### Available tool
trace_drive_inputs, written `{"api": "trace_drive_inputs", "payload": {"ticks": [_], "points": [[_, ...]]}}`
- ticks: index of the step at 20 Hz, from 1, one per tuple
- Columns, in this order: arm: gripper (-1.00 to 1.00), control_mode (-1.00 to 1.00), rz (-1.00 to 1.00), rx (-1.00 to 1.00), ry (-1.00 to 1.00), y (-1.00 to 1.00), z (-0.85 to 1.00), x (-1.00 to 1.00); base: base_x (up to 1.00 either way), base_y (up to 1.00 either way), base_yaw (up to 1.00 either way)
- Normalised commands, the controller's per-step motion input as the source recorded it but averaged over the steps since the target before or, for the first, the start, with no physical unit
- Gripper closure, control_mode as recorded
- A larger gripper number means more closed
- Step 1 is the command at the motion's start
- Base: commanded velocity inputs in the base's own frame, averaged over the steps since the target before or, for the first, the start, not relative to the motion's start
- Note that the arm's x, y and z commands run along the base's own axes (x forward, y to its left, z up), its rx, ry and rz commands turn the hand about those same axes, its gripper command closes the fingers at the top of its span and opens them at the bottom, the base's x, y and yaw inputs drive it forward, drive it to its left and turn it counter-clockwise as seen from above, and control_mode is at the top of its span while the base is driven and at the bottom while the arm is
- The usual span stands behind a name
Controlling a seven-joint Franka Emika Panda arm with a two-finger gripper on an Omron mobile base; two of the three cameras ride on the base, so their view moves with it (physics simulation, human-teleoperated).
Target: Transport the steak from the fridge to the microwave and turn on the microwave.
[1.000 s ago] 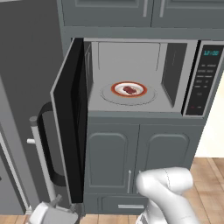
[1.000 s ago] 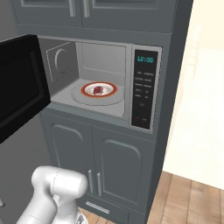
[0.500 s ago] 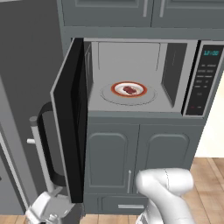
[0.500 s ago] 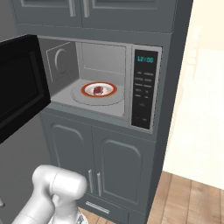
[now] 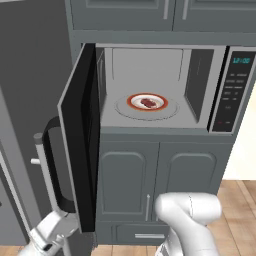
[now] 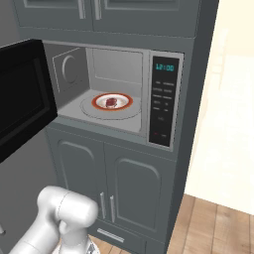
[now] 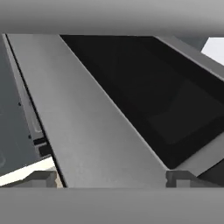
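Dark-red steak (image 5: 148,103) on plate (image 5: 133,101) inside microwave (image 5: 200,87); my gripper (image 7: 111,178), cropped low, gapes wide, empty, steak toward its 1 o'clock.

I can see the microwave (image 5: 155,120) floor carrying a glass turntable (image 5: 172,111), with an orange-rimmed plate (image 5: 134,101) sitting on it.

The white arm (image 5: 187,220) reaches low, its claw (image 7: 111,179) spread wide and empty.
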Motion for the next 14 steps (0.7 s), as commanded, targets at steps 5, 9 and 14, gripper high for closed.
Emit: {"api": "trace_drive_inputs", "payload": {"ticks": [5,9,14], "points": [[-1.0,-1.0,0.0,0.13,-0.06,-0.17,0.37,0.0,0.0,0.0,0.0],[-1.0,-1.0,0.0,0.11,-0.01,-0.32,0.32,0.0,0.0,0.0,0.0],[-1.0,-1.0,0.0,0.14,0.0,-0.52,0.3,0.02,0.0,0.0,0.0]]}}
